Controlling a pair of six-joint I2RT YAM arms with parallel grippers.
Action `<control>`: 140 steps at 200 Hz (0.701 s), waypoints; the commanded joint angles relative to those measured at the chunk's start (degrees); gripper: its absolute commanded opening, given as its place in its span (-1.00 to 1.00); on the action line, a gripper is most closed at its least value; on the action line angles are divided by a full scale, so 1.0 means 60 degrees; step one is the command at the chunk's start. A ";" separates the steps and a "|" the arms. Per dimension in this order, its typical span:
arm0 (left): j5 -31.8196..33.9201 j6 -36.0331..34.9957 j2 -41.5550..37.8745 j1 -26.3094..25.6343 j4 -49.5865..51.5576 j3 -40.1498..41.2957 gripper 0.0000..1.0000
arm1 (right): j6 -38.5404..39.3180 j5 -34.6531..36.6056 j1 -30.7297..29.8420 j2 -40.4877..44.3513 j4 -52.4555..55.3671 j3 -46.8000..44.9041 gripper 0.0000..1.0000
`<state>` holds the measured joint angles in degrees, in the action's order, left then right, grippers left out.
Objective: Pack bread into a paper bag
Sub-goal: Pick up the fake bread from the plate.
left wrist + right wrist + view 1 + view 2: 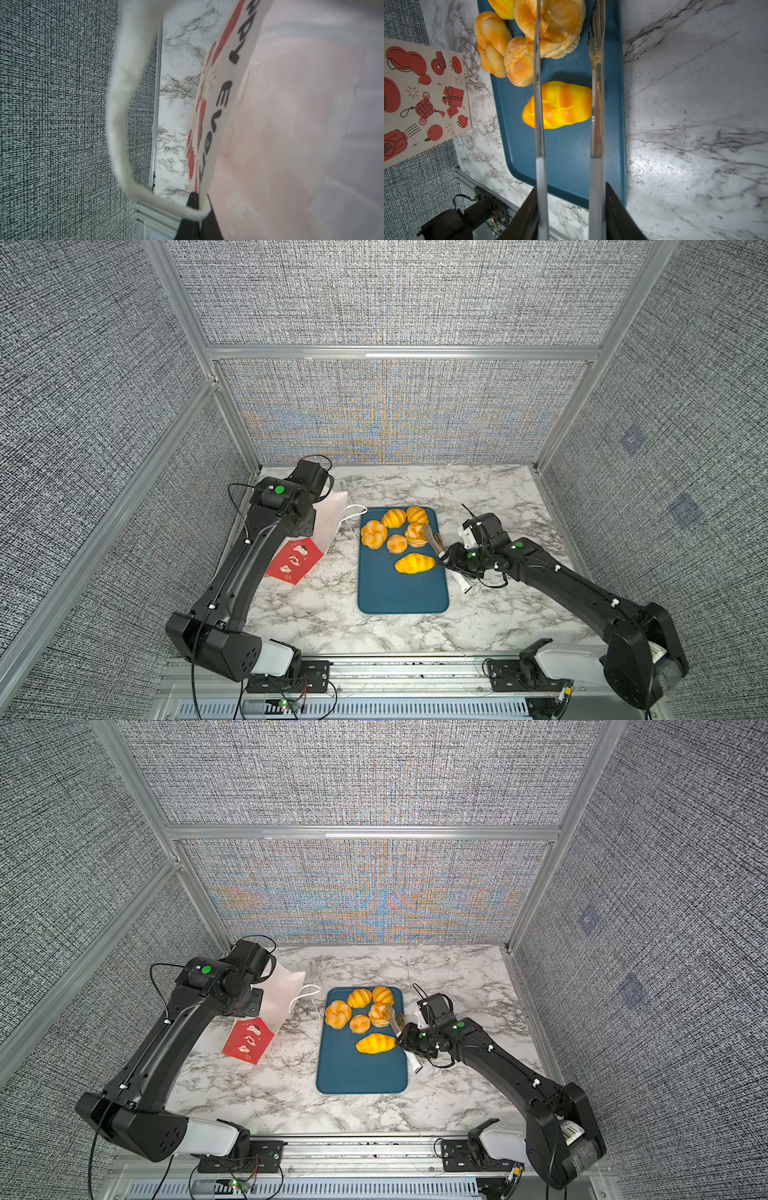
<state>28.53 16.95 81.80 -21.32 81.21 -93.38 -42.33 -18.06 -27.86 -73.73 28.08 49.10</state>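
L gripper [197, 204] pinched on paper bag [291, 124] rim, beside tray [566, 149]. R gripper [571, 209] clamps tongs [538, 104], tips at bread [556, 27] on tray's far end. Looks soft, light, flaky: squeeze mid-body gently.

In both top views my left arm [232, 572] hides part of the red-and-white paper gift bag [330, 518] at 9 o'clock from the blue tray [403, 593], and the left gripper [198, 205] entirely. On its wrist camera the white cord handle [118, 108] is blurred and the black lettering [225, 93] runs off the frame. The right wrist camera cuts off the tips of the metal tongs [538, 104] and two golden-orange pastries [560, 25].
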 commanded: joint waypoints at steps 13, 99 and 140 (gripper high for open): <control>0.0078 -0.0027 0.0016 -0.0013 -0.0103 0.0062 -0.95 | -0.0082 0.0021 -0.0117 -0.0145 -0.0348 0.0117 -0.09; 0.0093 -0.0071 0.0012 -0.0006 -0.0162 0.0088 -0.95 | 0.0011 0.0096 -0.0140 -0.0291 -0.0288 0.0262 -0.37; 0.0064 -0.0071 0.0049 -0.0006 -0.0161 0.0037 -0.95 | 0.0081 0.0125 -0.0147 -0.0353 -0.0203 0.0371 -0.53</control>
<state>28.56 16.91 81.87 -21.32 80.79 -92.66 -42.63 -17.98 -28.62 -75.68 27.66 50.43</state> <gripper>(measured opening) 0.072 0.326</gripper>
